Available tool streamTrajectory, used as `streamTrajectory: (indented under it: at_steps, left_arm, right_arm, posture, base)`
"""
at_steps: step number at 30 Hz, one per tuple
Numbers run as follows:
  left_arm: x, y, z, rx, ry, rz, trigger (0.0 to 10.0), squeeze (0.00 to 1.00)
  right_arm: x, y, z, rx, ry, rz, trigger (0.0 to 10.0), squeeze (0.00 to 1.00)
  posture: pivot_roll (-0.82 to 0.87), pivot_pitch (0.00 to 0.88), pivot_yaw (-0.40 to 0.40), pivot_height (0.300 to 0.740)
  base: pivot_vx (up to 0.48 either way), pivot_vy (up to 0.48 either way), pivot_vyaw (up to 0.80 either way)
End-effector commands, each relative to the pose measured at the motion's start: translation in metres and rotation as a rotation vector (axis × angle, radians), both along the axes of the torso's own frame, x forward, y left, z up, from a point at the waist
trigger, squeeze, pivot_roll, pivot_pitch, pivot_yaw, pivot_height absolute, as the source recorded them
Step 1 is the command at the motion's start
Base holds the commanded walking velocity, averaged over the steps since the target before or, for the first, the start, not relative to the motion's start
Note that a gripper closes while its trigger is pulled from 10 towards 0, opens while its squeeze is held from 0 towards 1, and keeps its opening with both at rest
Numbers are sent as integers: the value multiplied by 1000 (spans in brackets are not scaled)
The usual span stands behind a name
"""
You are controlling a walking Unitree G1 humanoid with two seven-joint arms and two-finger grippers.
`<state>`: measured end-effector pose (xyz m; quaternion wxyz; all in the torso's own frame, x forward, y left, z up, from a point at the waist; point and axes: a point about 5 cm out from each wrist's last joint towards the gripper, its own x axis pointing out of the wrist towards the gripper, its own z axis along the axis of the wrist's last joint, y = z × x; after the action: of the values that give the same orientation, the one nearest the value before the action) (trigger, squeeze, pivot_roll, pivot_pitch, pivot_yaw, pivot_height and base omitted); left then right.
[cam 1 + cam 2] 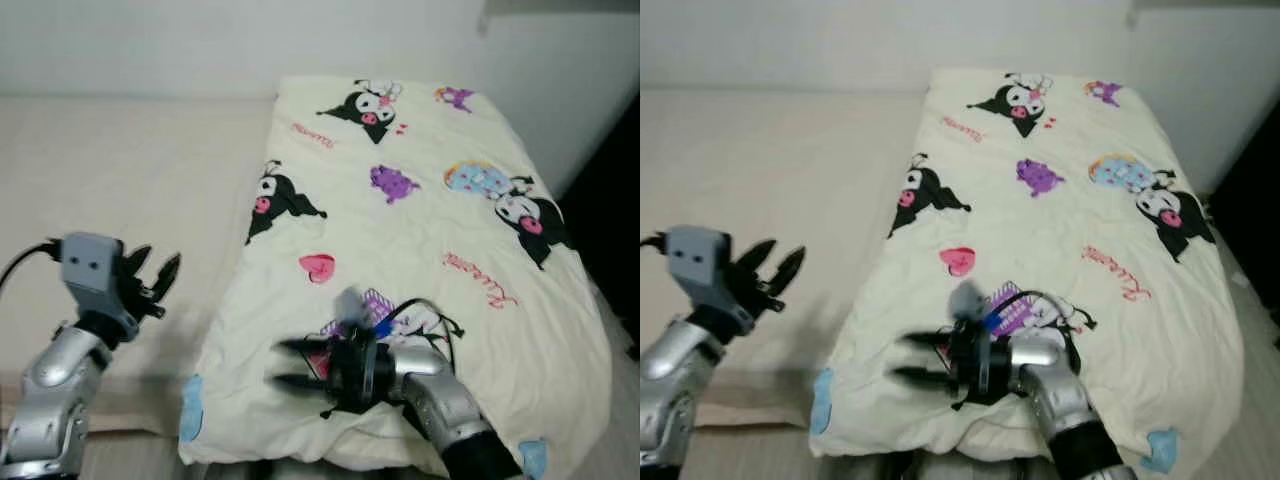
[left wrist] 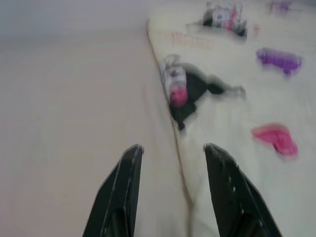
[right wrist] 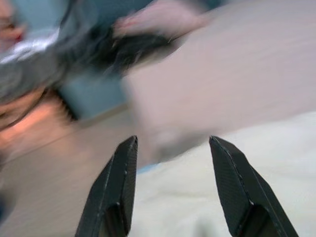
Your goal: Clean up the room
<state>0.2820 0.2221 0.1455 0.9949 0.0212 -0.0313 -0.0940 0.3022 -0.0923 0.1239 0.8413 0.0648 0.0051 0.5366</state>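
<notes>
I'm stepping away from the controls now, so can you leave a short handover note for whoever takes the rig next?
Left gripper: open, holding nothing, raised over the beige mattress beside the quilt's left edge.
Right gripper: open, holding nothing, raised over the near part of the cream cartoon-print quilt, fingers pointing toward the robot's left.
Done: quilt lies spread flat on the bed.
Left: I cannot tell what still needs tidying; neither gripper grasps anything yet.

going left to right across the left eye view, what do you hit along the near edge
left gripper over the bare mattress → blue corner patch of the cartoon blanket → right gripper, jaws open → blue patch at the blanket's other near corner
</notes>
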Motion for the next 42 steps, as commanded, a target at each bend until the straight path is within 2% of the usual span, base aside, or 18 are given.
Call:
streamTrajectory:
  at_steps: [1, 3, 4, 6, 7, 9, 12, 17, 18, 19, 23, 32, 35, 42]
  left_arm:
    - [-1, -5, -11, 5, 46, 2, 10000, 0]
    - [-1, -18, -19, 5, 51, -7, 10000, 0]
    - [-1, -18, -19, 5, 51, -7, 10000, 0]
    - [1, -30, -26, 8, 46, -2, 10000, 0]
    - [1, -30, -26, 8, 46, -2, 10000, 0]
    - [3, -40, -37, 12, 55, 16, 10000, 0]
    - [5, -46, -43, 11, 67, 38, 10000, 0]
    - [7, -53, -44, 5, 67, 31, 10000, 0]
    - [8, -65, -44, -8, 63, -5, 10000, 0]
    - [8, -70, -45, -6, 59, -22, 10000, 0]
    - [9, -77, -50, -10, 61, -33, 10000, 0]
    - [8, -80, -56, 5, 78, -29, 10000, 0]
    - [4, -77, -62, 2, 109, -11, 10000, 0]
    - [3, -72, -65, -2, 104, 26, 10000, 0]
  right_arm:
    - [-2, -7, -6, -10, 10, -79, 10000, 0]
    - [-5, -14, -12, -50, -10, -181, 10000, 0]
    - [-5, -14, -12, -50, -10, -181, 10000, 0]
    - [-6, -25, -20, -87, -9, -332, 10000, 0]
    - [-6, -25, -20, -87, -9, -332, 10000, 0]
    - [-2, -49, -31, -170, -6, -599, 10000, 0]
    - [-3, -71, -39, -208, 12, -837, 10000, 0]
    - [-9, -76, -43, -176, 25, -914, 10000, 0]
    - [-17, -78, -47, -156, 37, -961, 10000, 0]
    - [-19, -77, -49, -159, 38, -974, 10000, 0]
    - [-23, -74, -53, -161, 43, -1007, 10000, 0]
    - [-23, -68, -54, -152, 48, -1011, 10000, 0]
    - [-21, -64, -53, -154, 41, -991, 10000, 0]
    - [-19, -61, -51, -174, 21, -946, 10000, 0]
  posture:
    - [97, 109, -27, 608]
    - [70, 85, -15, 608]
    - [70, 85, -15, 608]
    - [46, 64, 2, 608]
    - [46, 64, 2, 608]
    - [18, 45, 31, 608]
    - [11, 36, 40, 608]
    - [2, 24, 51, 613]
    - [-16, 14, 62, 623]
    - [-16, 14, 62, 627]
    - [-24, 8, 66, 647]
    - [-20, 5, 50, 668]
    - [-19, 4, 41, 682]
    - [-17, 9, 9, 702]
  base:
    - [0, 0, 0]
    - [0, 0, 0]
    - [0, 0, 0]
    - [0, 0, 0]
    - [0, 0, 0]
    - [0, 0, 0]
    - [0, 0, 0]
    - [0, 0, 0]
    - [0, 0, 0]
    - [0, 0, 0]
    - [0, 0, 0]
    - [0, 0, 0]
    - [0, 0, 0]
    - [0, 0, 0]
